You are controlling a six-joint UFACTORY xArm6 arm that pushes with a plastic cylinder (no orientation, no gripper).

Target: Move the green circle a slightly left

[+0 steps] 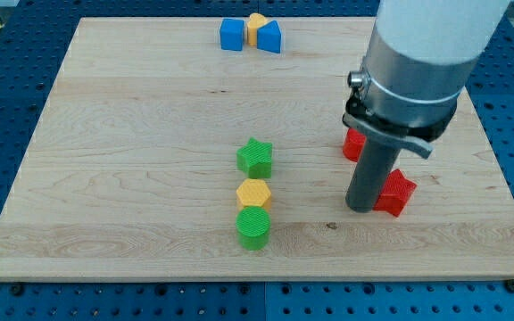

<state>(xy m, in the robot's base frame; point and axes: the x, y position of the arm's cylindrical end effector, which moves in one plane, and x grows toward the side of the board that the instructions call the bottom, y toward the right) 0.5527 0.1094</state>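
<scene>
camera view: arm upright, rod vertical; my tip (361, 208) rests on the board (132, 152), touching the red star (397, 191). no jaws; nothing held. green circle (253, 227) lies well left of the tip.

The green circle (253, 226) sits near the board's (132, 134) bottom edge, touching the yellow hexagon (253, 193); my tip (361, 208) stands well right, beside the red star (396, 192).
</scene>
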